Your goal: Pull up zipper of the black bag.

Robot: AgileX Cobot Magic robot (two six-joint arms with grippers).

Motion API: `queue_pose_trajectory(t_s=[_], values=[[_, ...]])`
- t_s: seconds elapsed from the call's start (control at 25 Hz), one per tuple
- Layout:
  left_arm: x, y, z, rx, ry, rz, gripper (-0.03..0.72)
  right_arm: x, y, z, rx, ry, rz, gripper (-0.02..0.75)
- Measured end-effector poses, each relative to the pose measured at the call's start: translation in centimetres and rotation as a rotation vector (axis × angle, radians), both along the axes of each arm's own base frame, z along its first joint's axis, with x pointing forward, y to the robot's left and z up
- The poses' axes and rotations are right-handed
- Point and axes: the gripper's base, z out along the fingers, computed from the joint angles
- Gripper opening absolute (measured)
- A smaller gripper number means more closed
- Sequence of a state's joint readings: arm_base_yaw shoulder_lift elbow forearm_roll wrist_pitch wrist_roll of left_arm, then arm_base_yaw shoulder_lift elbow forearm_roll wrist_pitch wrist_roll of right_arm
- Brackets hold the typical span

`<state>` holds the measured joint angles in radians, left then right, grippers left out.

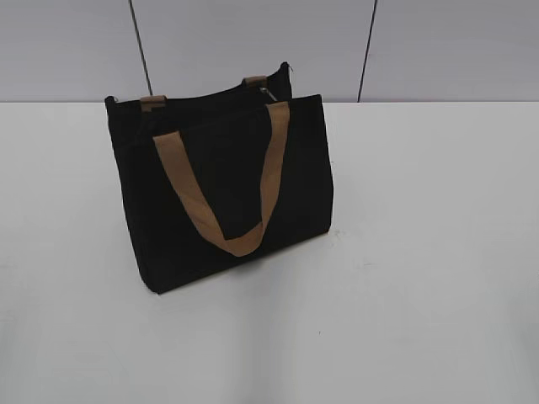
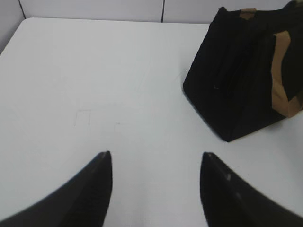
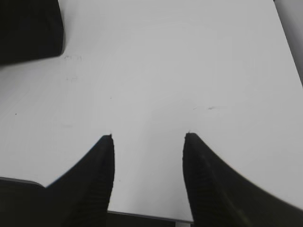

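- The black bag (image 1: 223,189) stands upright on the white surface (image 1: 421,252), toward its far edge and left of centre, touching nothing else.
- The zipper (image 1: 268,91) shows only as a small silvery pull tab at the bag's top edge, near its right end; the zipper line itself is too dark to follow.
- One tan handle (image 1: 223,189) hangs down over the front panel; the second handle (image 1: 152,102) shows only as tan ends at the top edge.
- Grey wall panels (image 1: 253,42) stand behind the far edge.
- The exterior view shows neither arm; only the wrist views show them.
- Left pincer (image 2: 156,158): jaws spread wide, holding nothing, over bare surface; the bag lies well apart, toward the far right.
- Right pincer (image 3: 149,138): jaws wide, holding nothing, above the surface's near edge; the bag lies well apart, at the far left.
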<state>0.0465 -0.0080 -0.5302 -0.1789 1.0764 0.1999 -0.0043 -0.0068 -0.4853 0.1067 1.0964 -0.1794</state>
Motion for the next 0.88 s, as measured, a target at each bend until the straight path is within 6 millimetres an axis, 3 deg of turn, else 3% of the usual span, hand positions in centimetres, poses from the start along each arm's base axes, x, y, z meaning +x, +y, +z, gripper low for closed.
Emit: queue_pose_trajectory(t_s=[0.88], values=[[-0.08, 0.00, 0.01, 0.008, -0.004, -0.051, 0.419, 0.00, 0.01, 0.00, -0.008, -0.001, 0.005, 0.373]])
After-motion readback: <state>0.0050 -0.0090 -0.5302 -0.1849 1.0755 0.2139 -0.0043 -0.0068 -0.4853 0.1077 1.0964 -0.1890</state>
